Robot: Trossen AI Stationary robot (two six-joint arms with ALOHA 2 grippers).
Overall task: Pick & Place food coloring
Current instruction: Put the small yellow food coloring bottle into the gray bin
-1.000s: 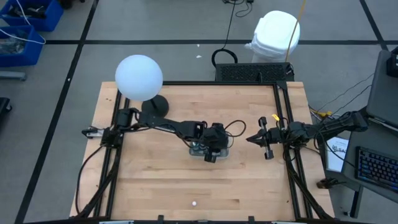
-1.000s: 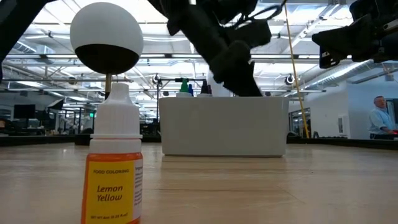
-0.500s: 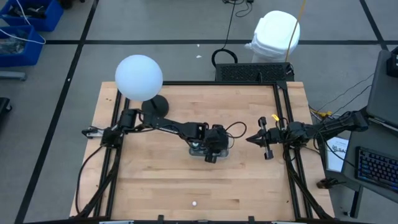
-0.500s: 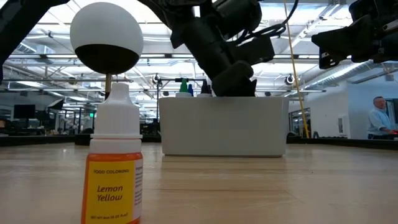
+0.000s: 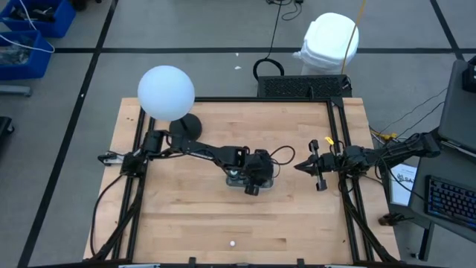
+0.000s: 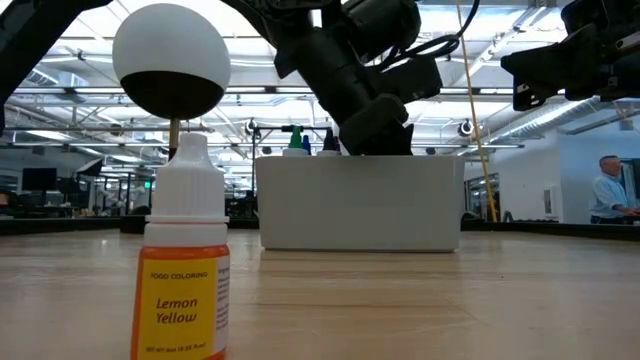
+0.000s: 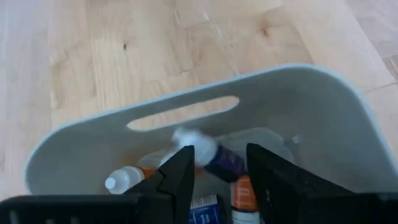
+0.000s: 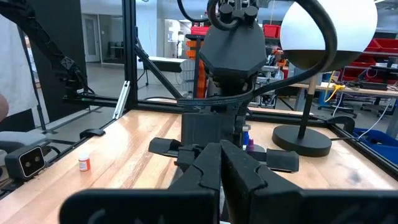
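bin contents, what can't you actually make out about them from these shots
- High view: the left gripper and its wrist cover the white bin, so nothing inside shows.
- Low view: the bin's wall blocks the inside; only a few bottle tips show over the rim.
- Left wrist view: the bottle between the open jaws is blurred, its label unreadable; the others are cut off by the fingers and the picture's edge, so no count.
- Right wrist view: the left arm hides the bin.

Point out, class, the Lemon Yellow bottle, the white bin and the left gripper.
Lemon Yellow bottle [image 6: 185, 300]: low view, on its orange label.
White bin [image 6: 360, 205]: low view, on its front wall.
Left gripper [image 7: 219, 177]: left wrist view, midway between its open fingertips, above the bin.
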